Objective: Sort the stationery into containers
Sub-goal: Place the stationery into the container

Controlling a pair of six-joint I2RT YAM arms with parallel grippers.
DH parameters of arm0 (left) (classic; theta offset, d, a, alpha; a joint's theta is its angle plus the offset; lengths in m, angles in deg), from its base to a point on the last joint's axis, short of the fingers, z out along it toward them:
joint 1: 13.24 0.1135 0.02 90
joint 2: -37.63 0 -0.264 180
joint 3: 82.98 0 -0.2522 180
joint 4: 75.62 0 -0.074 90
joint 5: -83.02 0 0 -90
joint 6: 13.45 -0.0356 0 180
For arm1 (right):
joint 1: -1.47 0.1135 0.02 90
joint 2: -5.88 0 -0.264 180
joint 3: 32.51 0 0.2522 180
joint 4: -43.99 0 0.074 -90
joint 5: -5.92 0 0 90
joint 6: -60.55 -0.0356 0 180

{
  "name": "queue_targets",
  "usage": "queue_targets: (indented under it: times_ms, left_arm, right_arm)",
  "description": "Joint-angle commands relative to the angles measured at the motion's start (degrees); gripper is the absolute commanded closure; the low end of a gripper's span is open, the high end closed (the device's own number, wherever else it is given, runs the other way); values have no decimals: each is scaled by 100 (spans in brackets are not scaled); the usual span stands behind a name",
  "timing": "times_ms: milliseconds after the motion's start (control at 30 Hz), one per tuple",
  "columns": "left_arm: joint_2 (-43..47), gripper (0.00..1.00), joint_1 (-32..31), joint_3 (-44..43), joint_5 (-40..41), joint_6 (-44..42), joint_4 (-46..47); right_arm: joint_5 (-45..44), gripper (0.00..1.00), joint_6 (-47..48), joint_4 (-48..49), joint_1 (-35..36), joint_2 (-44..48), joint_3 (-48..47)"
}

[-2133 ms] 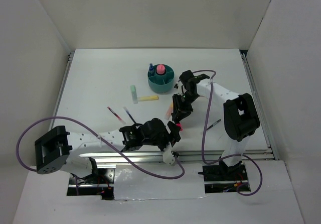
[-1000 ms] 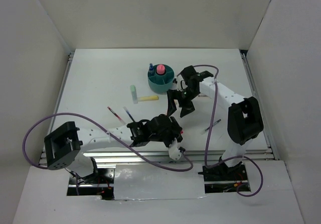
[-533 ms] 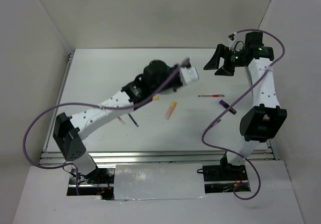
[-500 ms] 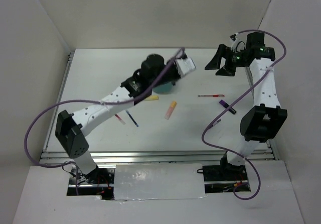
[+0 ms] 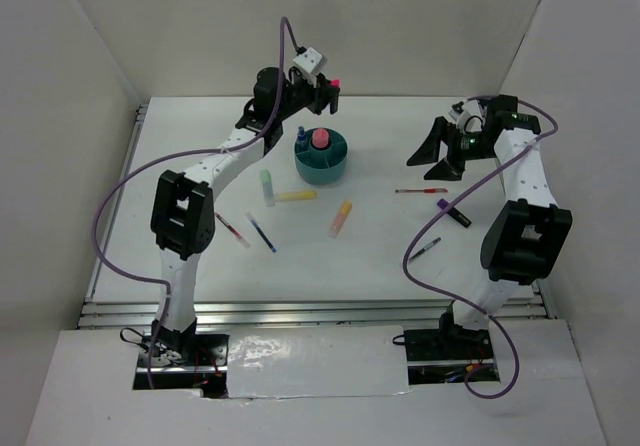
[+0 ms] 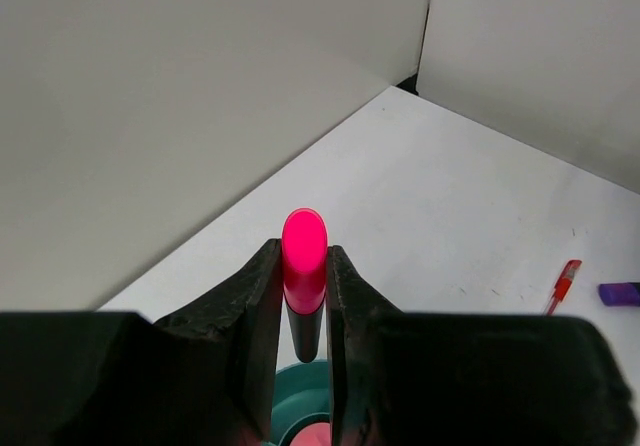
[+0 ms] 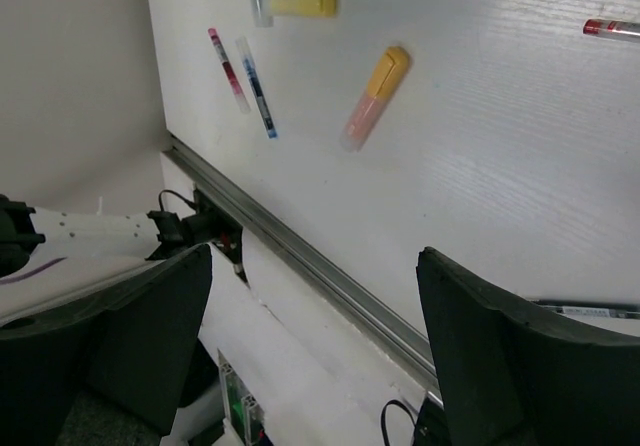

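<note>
- The left fingers [image 6: 252,311] are squeezed tight on the pink marker [image 6: 304,258], one on each side. Its round end pokes out past the tips.
- The marker is up in the air, and the teal organizer [image 5: 322,174] sits below it.
- I think the marker is light, hard and smooth, so it could slip. A pinch around its fat body looks like the best hold.
- The organizer has a pink thing [image 5: 320,138] in its middle cup and a blue-capped bottle [image 5: 299,133] at its side.
- The right fingers [image 7: 470,326] are spread wide with nothing in them, up over the right side of the tabletop [image 5: 200,166].
- A green marker [image 5: 267,186], a yellow marker [image 5: 296,195] and an orange marker [image 5: 342,217] lie on the tabletop near the organizer.
- A red pen [image 5: 420,191] and a blue pen [image 5: 262,233] lie flat too. They look thin, so they may be harder to pinch. The middle seems the best place to hold them.
</note>
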Motion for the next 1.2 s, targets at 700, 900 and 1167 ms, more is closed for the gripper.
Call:
queue_targets:
  times_ms: [700,900,1167]
  left_arm:
    - [-829,95,355,-332,-858,159,498]
    - [-882,90,372,-297,-876,177,401]
    - [-970,86,381,-297,-981,212,296]
  right_arm:
    - [329,13,326,-90,-335,105,308]
    - [321,13,326,-81,-335,78,308]
    - [312,13,353,-107,-326,52,343]
